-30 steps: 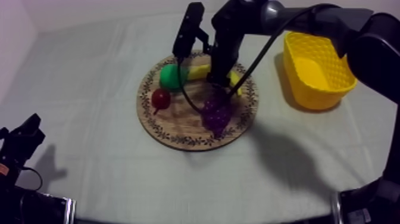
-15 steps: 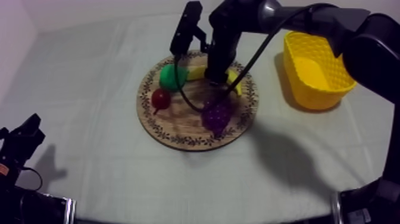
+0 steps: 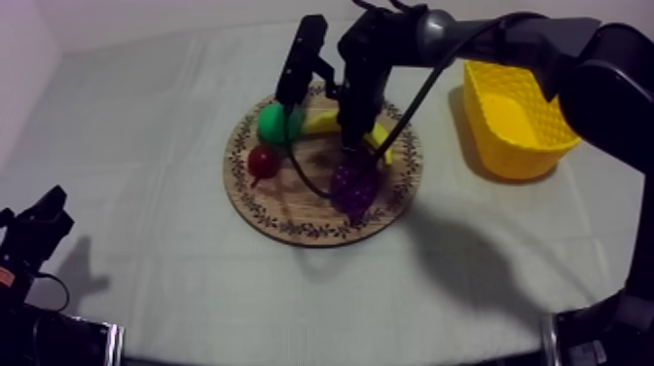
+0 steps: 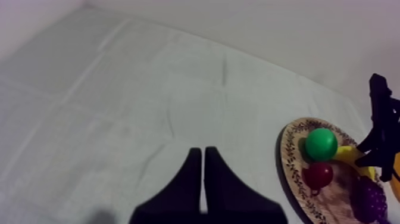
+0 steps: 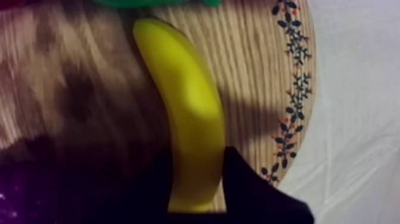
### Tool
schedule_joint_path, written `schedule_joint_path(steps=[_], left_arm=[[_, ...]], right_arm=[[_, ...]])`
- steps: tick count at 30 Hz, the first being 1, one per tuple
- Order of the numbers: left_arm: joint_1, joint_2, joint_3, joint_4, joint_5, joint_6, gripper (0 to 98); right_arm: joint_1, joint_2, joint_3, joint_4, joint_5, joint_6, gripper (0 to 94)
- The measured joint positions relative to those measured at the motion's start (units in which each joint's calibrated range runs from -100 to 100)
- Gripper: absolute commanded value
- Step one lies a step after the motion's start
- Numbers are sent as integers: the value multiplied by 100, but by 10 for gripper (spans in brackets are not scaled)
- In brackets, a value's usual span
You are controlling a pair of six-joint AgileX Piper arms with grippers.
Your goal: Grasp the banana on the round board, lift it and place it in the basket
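The banana (image 5: 190,113) is at the far side of the wooden board (image 3: 292,209). My right gripper (image 5: 193,179) is closed round it, one finger each side. I think this is the grab step. Next it needs a lift, then a trip to the yellow basket (image 3: 516,146), right of the board. My left gripper (image 4: 202,154), fingers together and empty, sits well left of the board.
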Motion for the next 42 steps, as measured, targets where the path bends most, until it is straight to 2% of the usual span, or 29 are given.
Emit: schedule_joint_path(steps=[5, 14, 21, 29, 36, 42], left_arm=[[0, 0, 0, 0, 0, 0, 1], [0, 0, 0, 0, 0, 0, 1], [0, 0, 0, 0, 0, 0, 1], [0, 0, 0, 0, 0, 0, 1], [0, 0, 0, 0, 0, 0, 1], [0, 0, 0, 0, 0, 0, 1]], right_arm=[[8, 0, -19, -6, 29, -22, 174], [61, -229, -180, -26, 336, -39, 174], [107, -848, -428, -10, 595, -88, 181], [230, -1909, -594, -133, 877, -80, 179], [532, -2969, -690, -362, 1041, -108, 168], [1040, -3823, -692, -755, 1136, -44, 158]])
